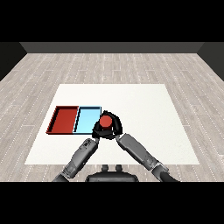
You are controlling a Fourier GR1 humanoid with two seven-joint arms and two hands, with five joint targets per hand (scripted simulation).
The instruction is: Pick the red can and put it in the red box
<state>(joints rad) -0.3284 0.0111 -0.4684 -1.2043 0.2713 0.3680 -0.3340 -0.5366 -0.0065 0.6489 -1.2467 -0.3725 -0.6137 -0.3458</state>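
Head view. My right hand [112, 127] curls round the red can [105, 121], holding it upright at the near right corner of the light blue tray [87, 114]. My left hand [96, 131] sits just beside the can; I cannot tell its fingers. The red tray [64, 119] lies further left on the tabletop [144, 109]. To do the step well, I should carry the can level across the blue tray and lower it inside the red rim before letting go.

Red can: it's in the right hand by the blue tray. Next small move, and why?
Probably carry it leftward toward the red tray. The right hand is curled round the red can, which sits at the right edge of the light blue tray, so the blue tray lies between it and the target. The left hand is close beside the can.
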